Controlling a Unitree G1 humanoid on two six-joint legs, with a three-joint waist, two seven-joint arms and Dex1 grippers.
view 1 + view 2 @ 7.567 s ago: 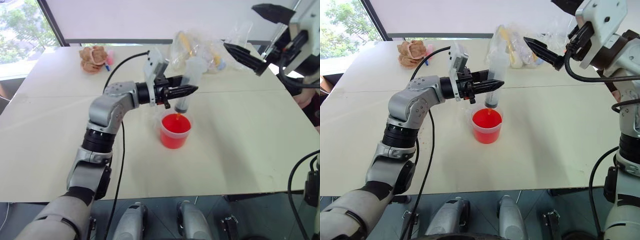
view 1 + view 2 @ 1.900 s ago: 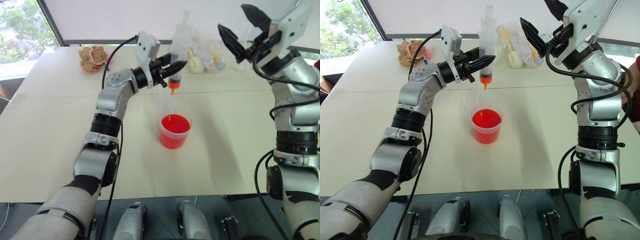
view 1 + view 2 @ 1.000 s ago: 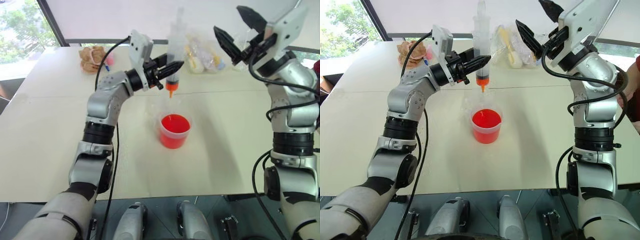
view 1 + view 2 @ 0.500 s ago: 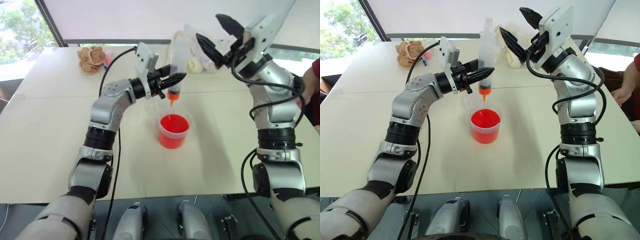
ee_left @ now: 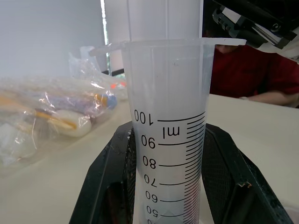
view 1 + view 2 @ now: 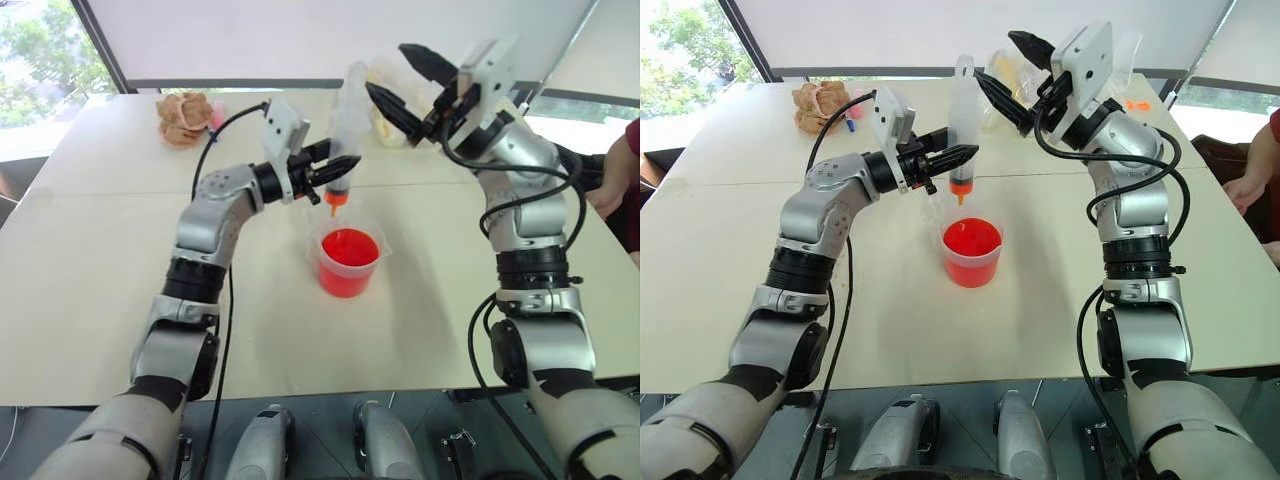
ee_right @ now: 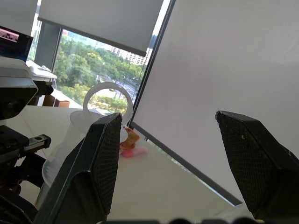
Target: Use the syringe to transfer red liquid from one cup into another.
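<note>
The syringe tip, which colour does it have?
Orange. The syringe tip shows best in the right eye view, above the red cup.

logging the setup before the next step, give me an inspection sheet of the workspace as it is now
surface: pale table, seam lines across it, no spill seen
job's things: syringe upright, orange tip above the red cup; the cup stands on the table, holding red liquid; colourless cup faint, close behind the red cup
clutter: clear plastic bags at the far side; brown lump and a pink item at the far left corner
grippers: left gripper shut on the syringe barrel; right gripper open, beside the plunger top
cables: black cable along the left arm; cable loops on the right arm
surroundings: window with trees at left; person in red at the right edge
</note>
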